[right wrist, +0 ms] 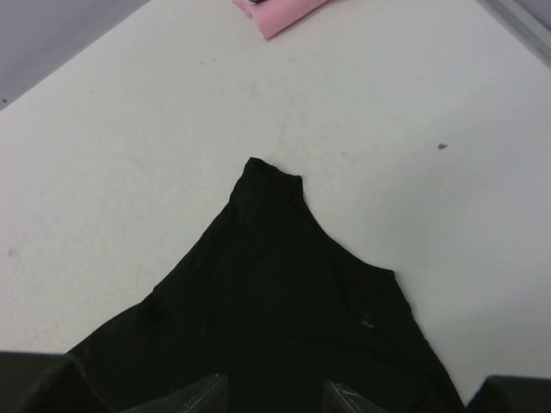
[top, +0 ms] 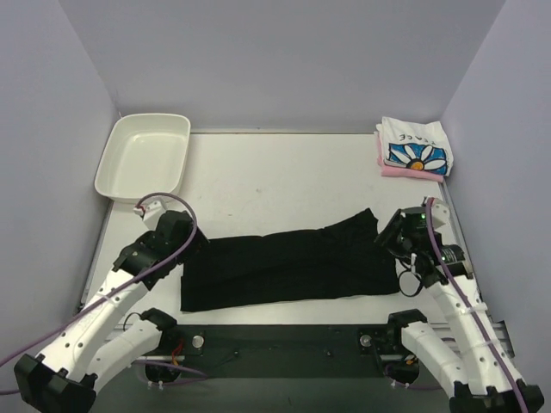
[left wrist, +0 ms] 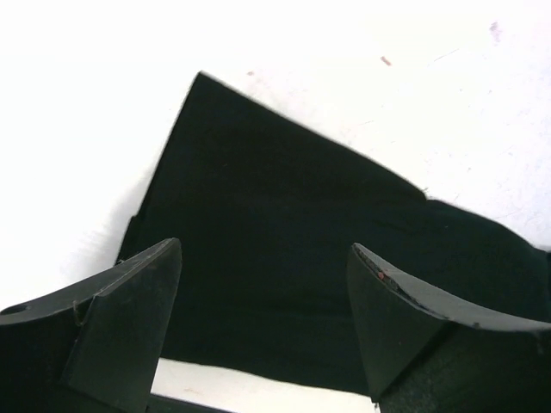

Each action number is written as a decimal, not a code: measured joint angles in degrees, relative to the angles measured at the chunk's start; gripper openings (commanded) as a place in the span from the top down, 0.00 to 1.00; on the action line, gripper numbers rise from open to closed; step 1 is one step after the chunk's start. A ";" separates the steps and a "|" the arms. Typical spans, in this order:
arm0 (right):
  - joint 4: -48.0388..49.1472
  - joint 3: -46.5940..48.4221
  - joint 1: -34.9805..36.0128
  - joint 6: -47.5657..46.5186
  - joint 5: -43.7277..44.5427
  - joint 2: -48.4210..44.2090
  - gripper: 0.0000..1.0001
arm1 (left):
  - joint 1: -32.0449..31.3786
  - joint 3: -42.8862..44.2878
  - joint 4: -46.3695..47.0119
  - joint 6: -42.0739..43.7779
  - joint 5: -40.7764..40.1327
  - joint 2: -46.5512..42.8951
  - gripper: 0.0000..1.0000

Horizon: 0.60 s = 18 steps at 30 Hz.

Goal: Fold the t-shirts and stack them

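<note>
The black shirt is shown lying as a long band across the near table. The left gripper is spread wide above its left end. The right gripper is parted over its right end, with no cloth pinched. The next fold is probably best made by pinching the corners of one end and laying them square on the other. Lettering on the daisy shirt, stacked on the pink shirt, cannot be read.

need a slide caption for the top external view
black t-shirt folded to a long strip between the left gripper and right gripper; daisy-print shirt on pink shirt far right, white tray far left
</note>
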 measured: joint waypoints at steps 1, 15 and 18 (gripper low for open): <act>2.08 0.04 0.04 -0.15 -0.76 3.21 0.53 | -0.11 1.22 1.27 0.46 0.00 2.34 0.13; 20.70 8.22 1.18 -3.87 -11.34 40.87 0.59 | -3.30 7.34 17.86 4.59 4.07 34.12 0.15; 21.00 8.26 1.57 -3.93 -11.89 41.13 0.60 | -3.69 7.72 19.91 4.72 4.52 36.13 0.15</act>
